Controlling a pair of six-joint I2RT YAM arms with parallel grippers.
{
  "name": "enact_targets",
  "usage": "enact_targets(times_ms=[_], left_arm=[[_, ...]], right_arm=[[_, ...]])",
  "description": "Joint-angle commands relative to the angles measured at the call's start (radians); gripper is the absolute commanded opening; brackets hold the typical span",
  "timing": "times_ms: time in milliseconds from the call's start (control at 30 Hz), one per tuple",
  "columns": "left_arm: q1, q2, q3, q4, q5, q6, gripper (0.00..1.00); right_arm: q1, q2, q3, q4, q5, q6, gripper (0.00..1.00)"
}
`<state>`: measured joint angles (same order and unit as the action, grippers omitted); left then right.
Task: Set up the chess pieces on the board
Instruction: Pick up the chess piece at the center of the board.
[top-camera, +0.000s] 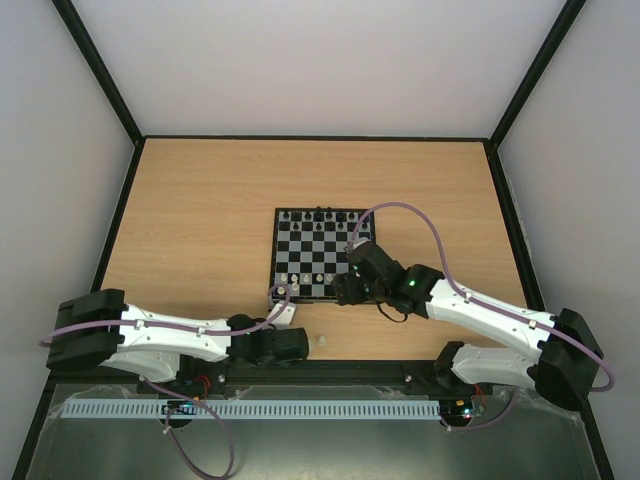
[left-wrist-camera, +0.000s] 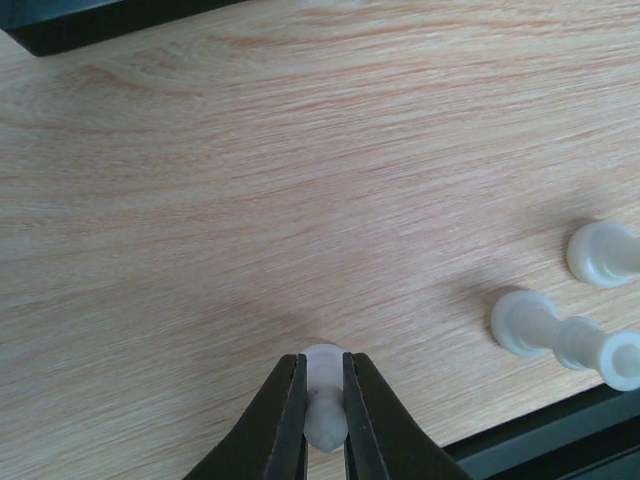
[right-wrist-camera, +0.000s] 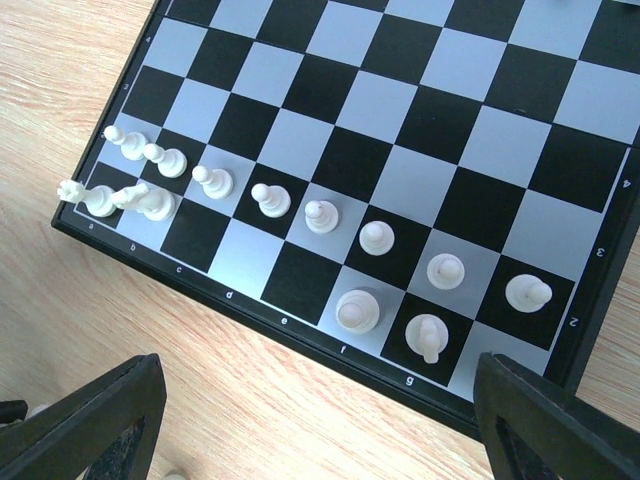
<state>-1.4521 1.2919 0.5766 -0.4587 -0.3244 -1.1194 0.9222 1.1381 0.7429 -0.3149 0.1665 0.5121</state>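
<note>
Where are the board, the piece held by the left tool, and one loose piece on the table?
board (right-wrist-camera: 400, 185): right wrist view, a bare square.
held piece (left-wrist-camera: 323, 365): left wrist view, its rounded end.
loose piece (left-wrist-camera: 603, 250): left wrist view, its round face.

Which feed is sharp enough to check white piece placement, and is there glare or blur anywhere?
Right wrist: board and chess pieces crisp, evenly lit; only the near fingers blur. Left wrist: held piece slightly soft, loose pieces throw faint shadows. Top external: pieces too tiny to resolve.
</note>
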Motion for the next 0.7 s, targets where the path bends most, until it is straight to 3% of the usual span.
enact_targets(times_ms=[0, 233, 667], left_arm=[[0.004, -0.013, 0.029, -0.070, -0.072, -0.001, 0.09], [0.147, 0.035, 0.079, 0.008, -0.071, 0.180, 0.09], [0.285, 0.181, 0.254, 0.100, -0.058, 0.400, 0.09]], right_arm=[[-0.004, -0.024, -0.013, -0.006, -0.001, 0.000, 0.85], [-0.004, -0.039, -0.016, -0.007, 0.022, 0.004, 0.85], [-0.004, -0.094, -0.023, -0.013, 0.080, 0.020, 0.86]])
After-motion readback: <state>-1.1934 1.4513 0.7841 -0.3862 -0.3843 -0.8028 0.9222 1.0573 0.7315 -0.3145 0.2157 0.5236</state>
